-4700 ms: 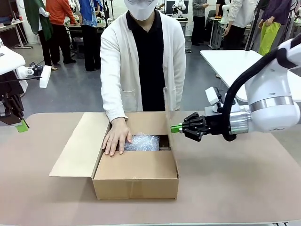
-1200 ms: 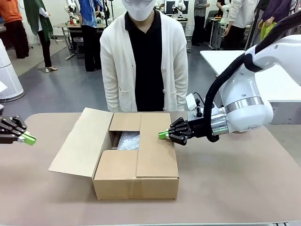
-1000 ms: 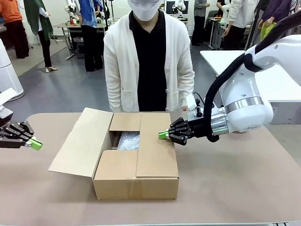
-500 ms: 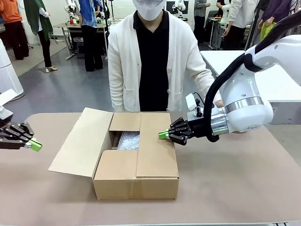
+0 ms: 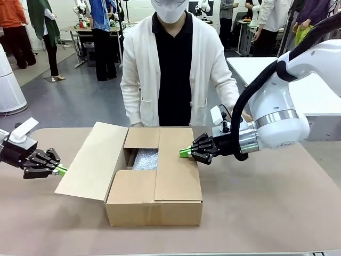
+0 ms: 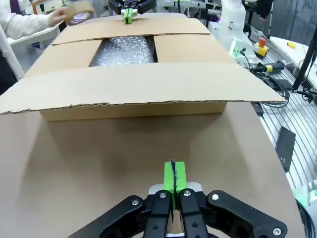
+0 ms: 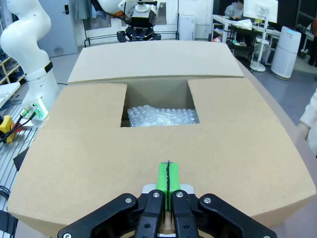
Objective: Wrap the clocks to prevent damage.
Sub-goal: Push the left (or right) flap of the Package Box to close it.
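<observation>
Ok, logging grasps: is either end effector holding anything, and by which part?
Neither holds anything. The left end effector is shut empty beside the open flap; the right end effector likewise over a folded flap.

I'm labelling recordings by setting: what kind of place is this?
Probably a robotics lab or workshop: a white robot arm works at the table, an emergency-stop button and loose cables sit off its edge, and more worktables stand on the open floor behind.

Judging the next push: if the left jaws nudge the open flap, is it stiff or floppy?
Probably stiff: the flap juts out flat, edge off the table. It likely hinges at its crease. The box may slide, though the right jaws seem to press its opposite flap.
</observation>
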You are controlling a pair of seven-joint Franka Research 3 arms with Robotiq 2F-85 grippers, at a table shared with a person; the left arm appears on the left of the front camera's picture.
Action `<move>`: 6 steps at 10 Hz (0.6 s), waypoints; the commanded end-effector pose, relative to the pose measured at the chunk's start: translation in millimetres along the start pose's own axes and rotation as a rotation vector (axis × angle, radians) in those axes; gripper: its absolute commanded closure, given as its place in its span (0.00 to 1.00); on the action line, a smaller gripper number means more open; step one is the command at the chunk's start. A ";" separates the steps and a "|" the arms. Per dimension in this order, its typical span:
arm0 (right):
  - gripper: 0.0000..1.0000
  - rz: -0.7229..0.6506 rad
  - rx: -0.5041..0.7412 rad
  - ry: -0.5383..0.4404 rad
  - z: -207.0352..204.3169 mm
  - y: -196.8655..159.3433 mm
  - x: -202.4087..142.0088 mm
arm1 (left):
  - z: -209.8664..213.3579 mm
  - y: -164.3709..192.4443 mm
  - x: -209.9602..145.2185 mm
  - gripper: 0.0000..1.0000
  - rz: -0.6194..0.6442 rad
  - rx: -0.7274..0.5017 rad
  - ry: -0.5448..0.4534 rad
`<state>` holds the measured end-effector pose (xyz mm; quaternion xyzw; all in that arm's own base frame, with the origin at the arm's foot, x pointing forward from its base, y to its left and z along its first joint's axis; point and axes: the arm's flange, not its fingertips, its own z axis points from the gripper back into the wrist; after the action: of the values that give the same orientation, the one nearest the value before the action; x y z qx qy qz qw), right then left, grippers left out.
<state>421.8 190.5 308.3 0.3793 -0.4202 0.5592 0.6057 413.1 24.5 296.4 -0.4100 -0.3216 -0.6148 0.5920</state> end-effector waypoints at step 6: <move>0.99 -0.011 -0.001 0.010 -3.5 0.9 -5.5 | -31.8 20.4 10.1 1.00 -0.051 0.064 -0.106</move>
<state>421.8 190.5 308.3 0.3793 -0.4202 0.5592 0.6057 432.1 -3.2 293.7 -0.4272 -0.3549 -0.5950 0.5810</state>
